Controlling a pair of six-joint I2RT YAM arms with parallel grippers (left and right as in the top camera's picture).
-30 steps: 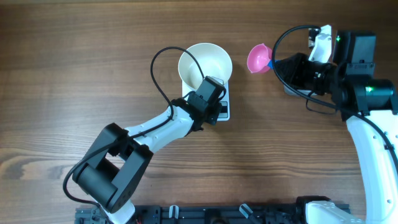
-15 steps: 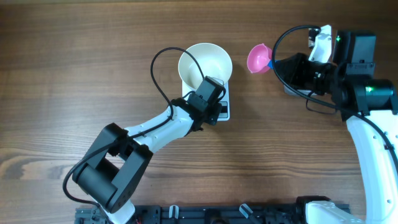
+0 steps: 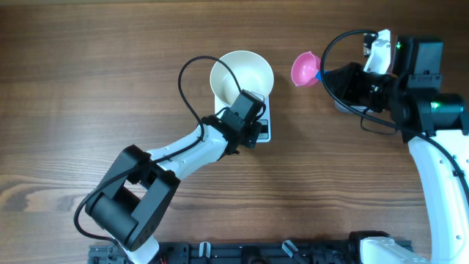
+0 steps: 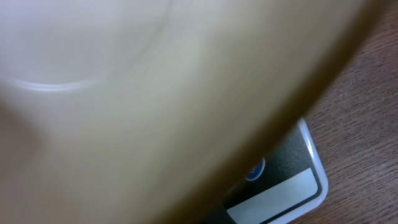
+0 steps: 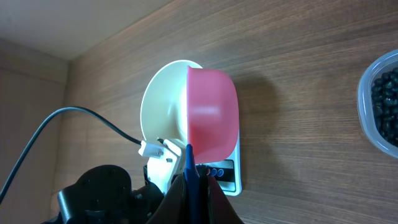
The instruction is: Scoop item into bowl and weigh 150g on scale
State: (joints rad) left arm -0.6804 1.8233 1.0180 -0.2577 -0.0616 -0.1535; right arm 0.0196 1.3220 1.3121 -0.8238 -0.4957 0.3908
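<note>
Our right pincer [image 5: 189,179] is clamped on the blue handle of the pink scoop [image 3: 305,68]. The scoop hangs empty above the counter [image 3: 110,73], between the bowl [image 3: 242,70] and the tub [image 5: 364,102]. The beads [image 5: 387,99] lie in that tub, at the right edge of the right wrist view. The bowl sits on the scale [image 3: 262,132] and looks bare inside. Our left pincer [image 3: 245,110] is closed at the scale's button panel. Whether it presses a button we cannot tell, as its camera shows only blurred bowl wall and a corner of the scale.

We judge the job barely begun: the scoop needs loading. To do it well, we should dip into the heap, lift level, carry low to the bowl and tip gently. The left pincer should not bear down, or the reading will be false. Near the target, we should add small amounts. The display is unreadable from here.
</note>
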